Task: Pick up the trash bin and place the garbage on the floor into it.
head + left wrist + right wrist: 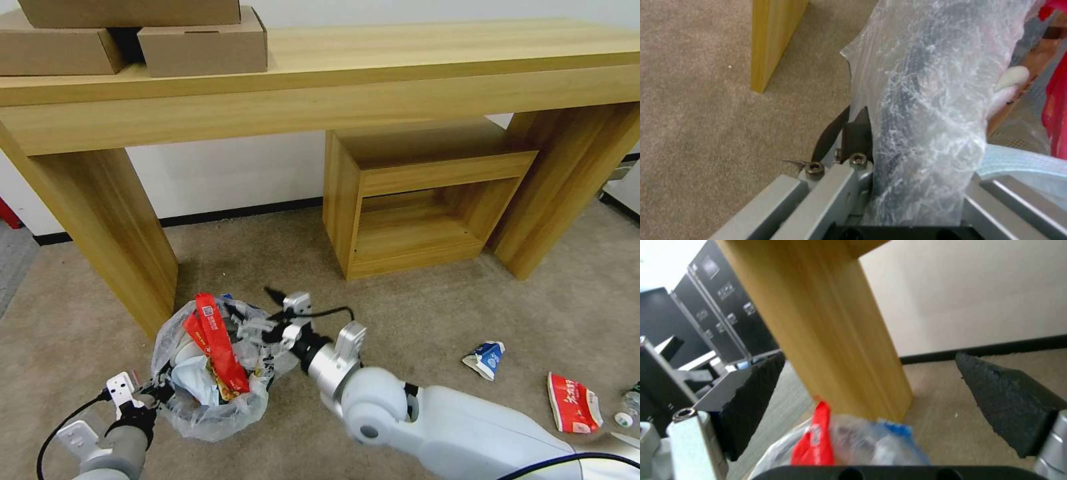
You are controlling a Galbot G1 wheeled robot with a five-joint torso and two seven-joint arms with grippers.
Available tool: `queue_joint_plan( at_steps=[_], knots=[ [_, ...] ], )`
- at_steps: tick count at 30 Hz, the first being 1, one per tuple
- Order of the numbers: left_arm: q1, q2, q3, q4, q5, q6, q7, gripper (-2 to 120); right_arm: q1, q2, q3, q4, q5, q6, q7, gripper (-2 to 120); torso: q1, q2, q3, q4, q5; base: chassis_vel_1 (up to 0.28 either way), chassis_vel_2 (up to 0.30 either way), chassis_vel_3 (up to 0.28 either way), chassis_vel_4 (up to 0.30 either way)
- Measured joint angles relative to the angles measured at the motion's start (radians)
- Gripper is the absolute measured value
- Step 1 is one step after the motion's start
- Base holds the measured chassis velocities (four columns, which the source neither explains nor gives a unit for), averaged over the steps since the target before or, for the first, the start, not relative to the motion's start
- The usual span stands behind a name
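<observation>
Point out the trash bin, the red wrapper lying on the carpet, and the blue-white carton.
trash bin (200, 407), head view, bag liner's front.
red wrapper (572, 402), head view, its middle.
blue-white carton (487, 359), head view, its middle.

In front of me the trash bin (210, 373) sits by the desk (320, 73) leg on the floor (413, 307), my left gripper (155, 392) clamped on its near-left rim and my right gripper (257, 327), fingers apart, above its far-right rim. To the right lie a carton (485, 359), a wrapper (572, 403) and a bottle (628, 405); boxes (200, 41) sit on the desk's left end.
</observation>
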Motion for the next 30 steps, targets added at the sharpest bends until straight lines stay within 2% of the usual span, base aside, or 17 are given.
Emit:
queue_joint_plan(
  at_steps=[3, 9, 11, 13, 16, 19, 20, 22, 23, 26, 27, 29, 30],
  knots=[
    [0.002, 0.002, -0.001, -0.002, -0.001, 0.001, 0.0, 0, -0.013, -0.002, 0.025, 0.001, -0.006, 0.003, -0.001, 99, 0.0, 0.0, 0.0, 0.0, 0.0001, 0.0, 0.0, 0.0, 0.0],
    [0.013, 0.012, -0.003, -0.007, -0.005, 0.003, 0.0, 0, -0.074, -0.01, 0.171, 0.008, -0.024, 0.0, 0.012, 100, 0.0, 0.0, 0.0, 0.0, 0.0001, 0.0, 0.0, 0.0, 0.0],
    [0.014, 0.013, -0.003, -0.008, -0.005, 0.004, 0.0, 0, -0.082, -0.012, 0.19, 0.009, -0.028, -0.001, 0.016, 100, 0.0, 0.0, 0.0, 0.0001, 0.0001, 0.0, 0.0, 0.0, 0.0],
    [0.02, 0.017, -0.002, -0.012, -0.006, 0.009, 0.002, 0, -0.121, -0.029, 0.287, 0.015, -0.046, -0.008, 0.027, 100, 0.0, 0.0, 0.0, -0.0001, 0.0, 0.0, 0.0, 0.0, 0.0],
    [0.024, 0.018, -0.001, -0.017, -0.005, 0.01, 0.005, 0, -0.157, -0.04, 0.358, 0.01, -0.073, -0.004, 0.03, 100, 0.0, 0.0, 0.0, 0.0, 0.0, 0.0, 0.0, 0.0, 0.0],
    [0.027, 0.023, 0.0, -0.026, -0.005, 0.01, 0.006, 0, -0.245, -0.053, 0.495, 0.008, -0.102, 0.011, 0.003, 100, 0.0, 0.0, 0.0, 0.0001, 0.0002, 0.0, 0.0, 0.0, 0.0],
    [0.027, 0.023, 0.0, -0.026, -0.005, 0.01, 0.006, 0, -0.245, -0.053, 0.495, 0.008, -0.102, 0.011, 0.003, 100, 0.0, 0.0, 0.0, 0.0001, 0.0002, 0.0, 0.0, 0.0, 0.0],
    [0.03, 0.029, -0.001, -0.035, -0.006, 0.01, 0.006, 0, -0.308, -0.061, 0.596, 0.035, -0.098, 0.009, -0.021, 100, 0.0, 0.0, 0.0, -0.0002, 0.0002, 0.0, 0.0, 0.0, 0.0],
    [0.03, 0.029, -0.001, -0.035, -0.006, 0.01, 0.006, 0, -0.308, -0.061, 0.596, 0.035, -0.098, 0.009, -0.021, 100, 0.0, 0.0, 0.0, -0.0002, 0.0002, 0.0, 0.0, 0.0, 0.0],
    [0.038, 0.04, -0.005, -0.044, -0.011, 0.01, 0.006, 0, -0.397, -0.066, 0.744, 0.058, -0.155, 0.022, -0.064, 100, 0.0, 0.0, 0.0, 0.0, 0.0002, 0.0, 0.0, 0.0, 0.0],
    [0.038, 0.04, -0.005, -0.044, -0.011, 0.01, 0.006, 0, -0.397, -0.066, 0.744, 0.058, -0.155, 0.022, -0.064, 100, 0.0, 0.0, 0.0, 0.0, 0.0002, 0.0, 0.0, 0.0, 0.0],
    [0.043, 0.045, -0.007, -0.047, -0.012, 0.01, 0.006, 0, -0.448, -0.067, 0.817, 0.074, -0.186, 0.038, -0.084, 100, 0.0, 0.0, 0.0, 0.0, 0.0002, 0.0, 0.0, 0.0, 0.0],
    [0.048, 0.051, -0.008, -0.05, -0.013, 0.008, 0.007, 0, -0.519, -0.062, 0.905, 0.1, -0.218, 0.055, -0.097, 100, 0.0, 0.0, 0.0, 0.0, -0.0001, 0.0, 0.0, 0.0, 0.0]
  ],
)
